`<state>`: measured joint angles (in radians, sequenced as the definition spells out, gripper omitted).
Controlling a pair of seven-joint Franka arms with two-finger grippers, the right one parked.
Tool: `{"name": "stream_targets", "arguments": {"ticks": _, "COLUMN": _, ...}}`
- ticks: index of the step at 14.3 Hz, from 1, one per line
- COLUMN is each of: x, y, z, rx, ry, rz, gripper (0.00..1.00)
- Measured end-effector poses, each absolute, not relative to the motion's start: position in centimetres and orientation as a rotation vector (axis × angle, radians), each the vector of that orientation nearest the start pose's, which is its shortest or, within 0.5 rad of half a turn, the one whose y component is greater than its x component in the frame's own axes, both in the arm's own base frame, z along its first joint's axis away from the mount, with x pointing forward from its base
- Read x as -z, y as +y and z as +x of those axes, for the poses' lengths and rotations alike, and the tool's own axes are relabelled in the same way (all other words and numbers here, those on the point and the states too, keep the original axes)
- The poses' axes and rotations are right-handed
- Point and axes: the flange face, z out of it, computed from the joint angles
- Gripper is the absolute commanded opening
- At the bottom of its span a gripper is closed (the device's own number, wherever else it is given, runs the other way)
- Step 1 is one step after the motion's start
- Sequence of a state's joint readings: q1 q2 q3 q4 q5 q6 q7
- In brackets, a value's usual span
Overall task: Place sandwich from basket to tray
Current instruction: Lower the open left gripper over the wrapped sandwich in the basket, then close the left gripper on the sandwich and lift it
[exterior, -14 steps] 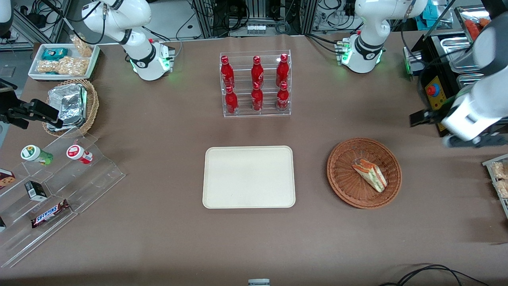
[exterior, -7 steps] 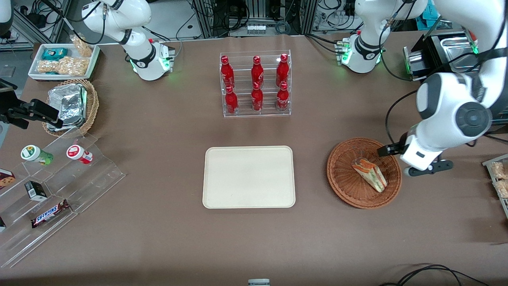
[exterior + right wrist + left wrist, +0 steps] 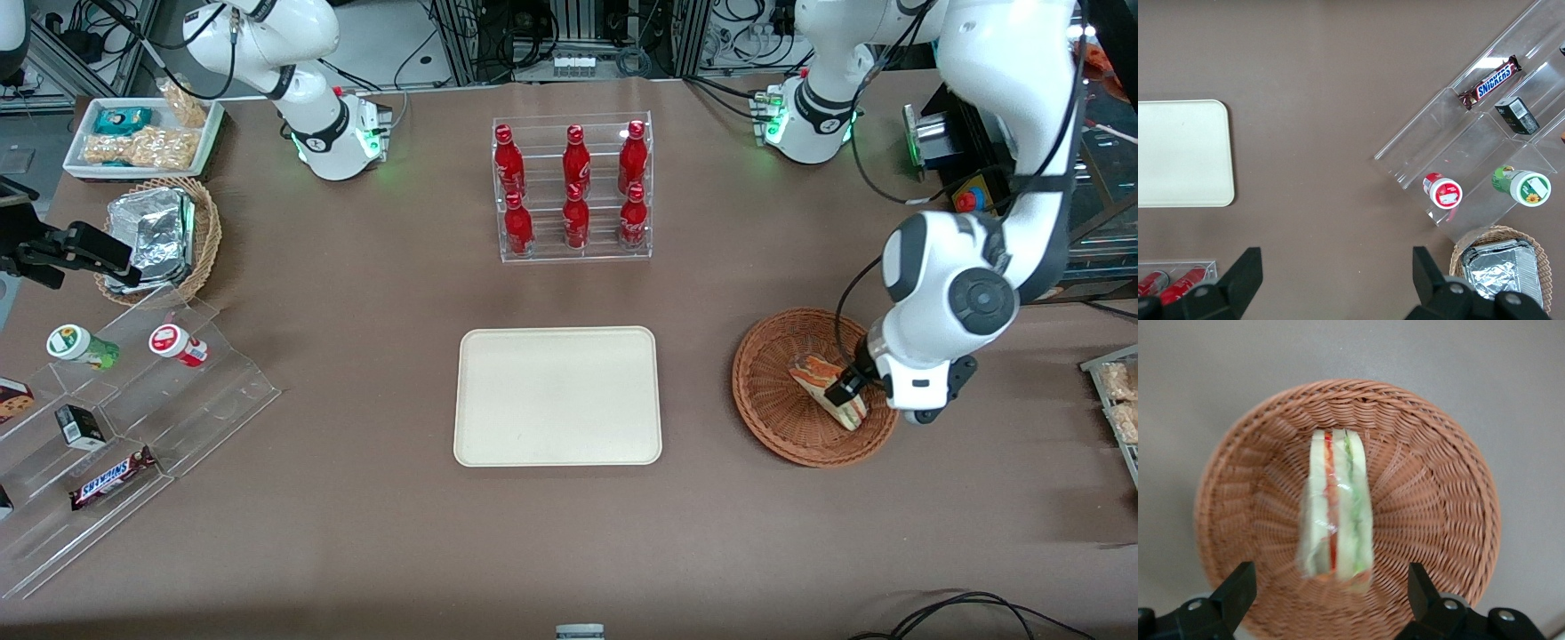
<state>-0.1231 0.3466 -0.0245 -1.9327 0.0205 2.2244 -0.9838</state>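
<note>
the sandwich [image 3: 822,385] lies in the basket [image 3: 772,391], its long axis slanting from the basket's middle toward the rim nearest the front camera and the working arm's end of the counter [image 3: 373,533]. its filling layers run lengthwise. the gripper [image 3: 1331,597] hangs over the sandwich's end, fingers [image 3: 1238,587] spread wide apart on either side, not touching it. the tray [image 3: 557,396] lies bare on the counter, well apart from the basket, toward the parked arm's end.

Red bottles [image 3: 573,191]; Snickers bar [image 3: 112,477]
</note>
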Motion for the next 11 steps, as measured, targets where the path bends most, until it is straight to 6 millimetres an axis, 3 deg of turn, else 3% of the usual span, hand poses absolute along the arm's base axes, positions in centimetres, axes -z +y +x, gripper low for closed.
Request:
{"name": "stream_targets", "arguments": {"ticks": 3, "x": -27.8, "y": -9.0, "z": 61.1, "rx": -0.09, "ry": -1.307, "rz": -2.805, "gripper": 0.96}}
{"name": "stream_targets", "arguments": {"ticks": 5, "x": -26.2, "y": -8.8, "z": 61.2, "rx": -0.12, "ry": -1.309, "rz": -2.788, "gripper": 0.33}}
{"name": "stream_targets", "arguments": {"ticks": 6, "x": -25.5, "y": -8.8, "z": 61.1, "rx": -0.136, "ry": -1.307, "rz": -2.781, "gripper": 0.13}}
{"name": "stream_targets", "arguments": {"ticks": 11, "x": -25.4, "y": -8.7, "z": 60.8, "rx": -0.222, "ry": -1.289, "rz": -2.74, "gripper": 0.08}}
